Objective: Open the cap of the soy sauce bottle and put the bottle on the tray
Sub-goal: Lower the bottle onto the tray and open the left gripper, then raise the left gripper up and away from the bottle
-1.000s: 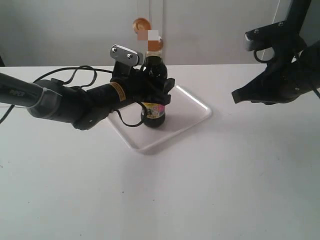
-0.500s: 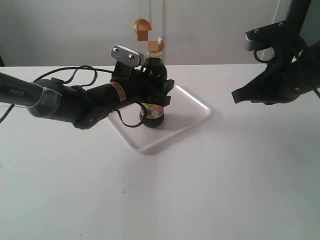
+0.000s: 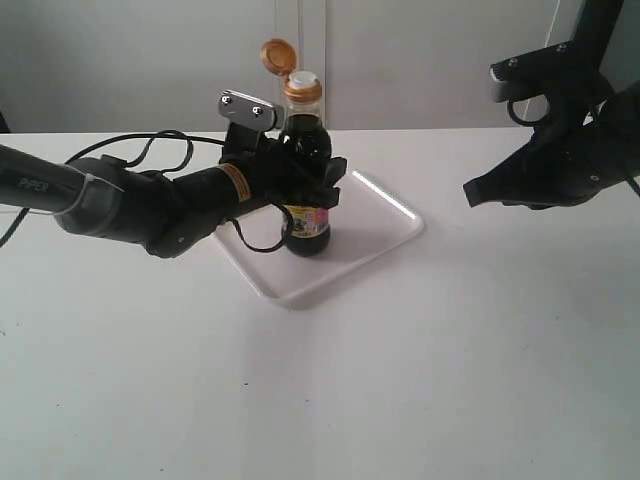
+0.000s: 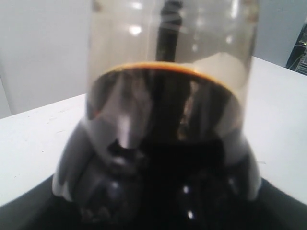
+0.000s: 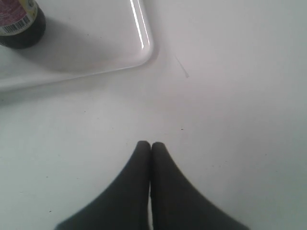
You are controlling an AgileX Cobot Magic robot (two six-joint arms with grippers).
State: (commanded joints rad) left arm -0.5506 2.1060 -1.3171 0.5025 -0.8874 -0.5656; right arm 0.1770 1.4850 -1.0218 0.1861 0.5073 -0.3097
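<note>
The soy sauce bottle (image 3: 306, 150) stands upright on the white tray (image 3: 385, 222). Its golden cap (image 3: 276, 52) is flipped open behind the white spout. My left gripper (image 3: 316, 188) is shut on the bottle's body just above the label, reaching in from the left. In the left wrist view the bottle (image 4: 168, 120) fills the frame, and the fingers are lost in the dark below it. My right gripper (image 3: 472, 192) hangs shut and empty above the table, well right of the tray. In the right wrist view its fingertips (image 5: 150, 144) touch, with the tray's corner (image 5: 139, 52) and the bottle's base (image 5: 21, 24) beyond.
The left arm's black cable (image 3: 150, 145) loops over the table behind the arm. The white table (image 3: 400, 380) runs wide in front of the tray. A pale wall stands close behind the bottle.
The bottle's top and its open cap have shifted very slightly to the left. Both arms otherwise stay where they were.
</note>
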